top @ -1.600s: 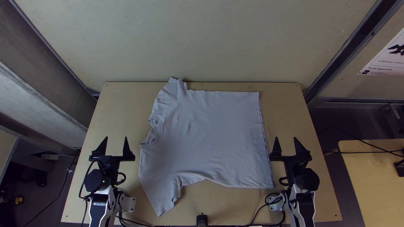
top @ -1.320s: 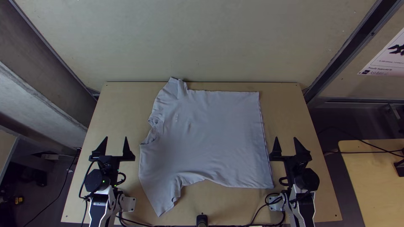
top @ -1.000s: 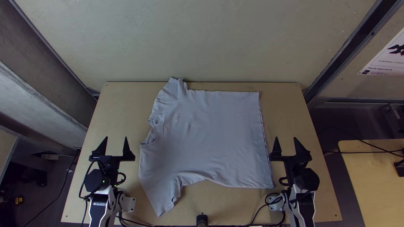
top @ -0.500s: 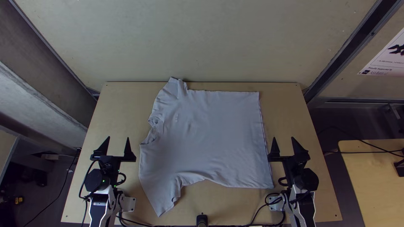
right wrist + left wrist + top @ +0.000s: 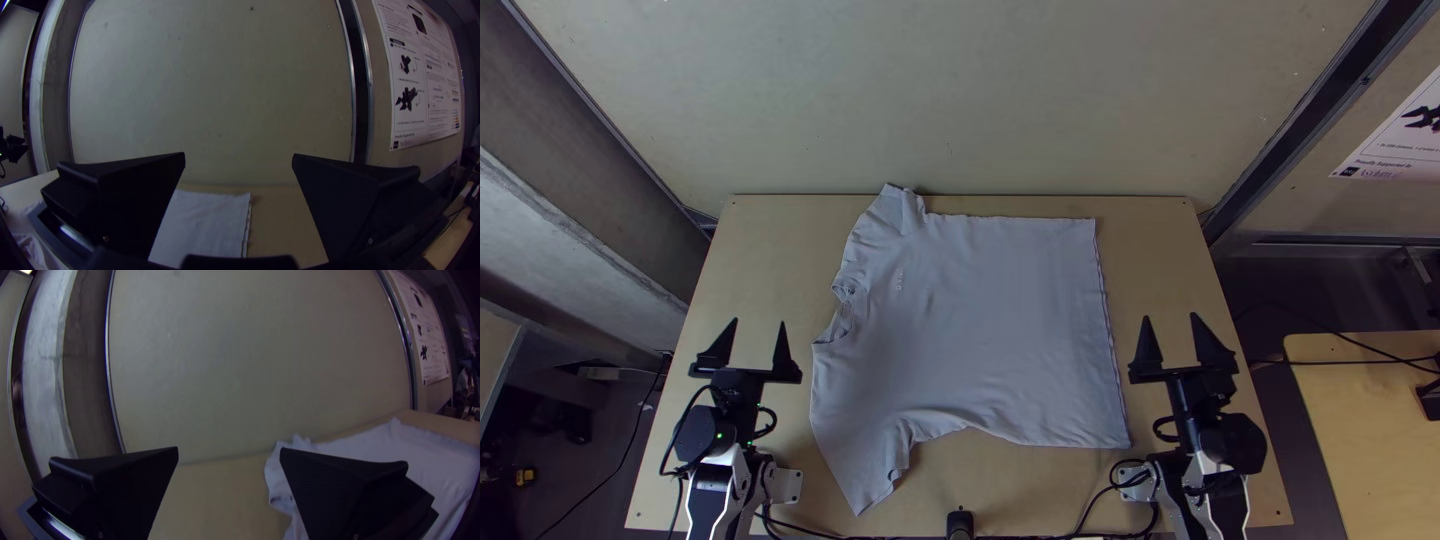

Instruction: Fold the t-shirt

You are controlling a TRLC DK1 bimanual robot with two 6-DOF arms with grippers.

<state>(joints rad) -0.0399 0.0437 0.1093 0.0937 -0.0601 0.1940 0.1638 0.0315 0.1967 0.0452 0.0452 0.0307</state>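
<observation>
Because the light wooden bench [image 5: 770,250] carries it spread out, the pale grey cloth t-shirt [image 5: 980,330] should handle as light and limp, sagging wherever unsupported. The black left end effector [image 5: 758,322] and black right end effector [image 5: 1171,316] flank it, fingers apart, holding nothing. The rumpled near sleeve [image 5: 865,480] probably gives an easy pinch; the straight hem [image 5: 1108,330] likely needs both layers caught together.
</observation>
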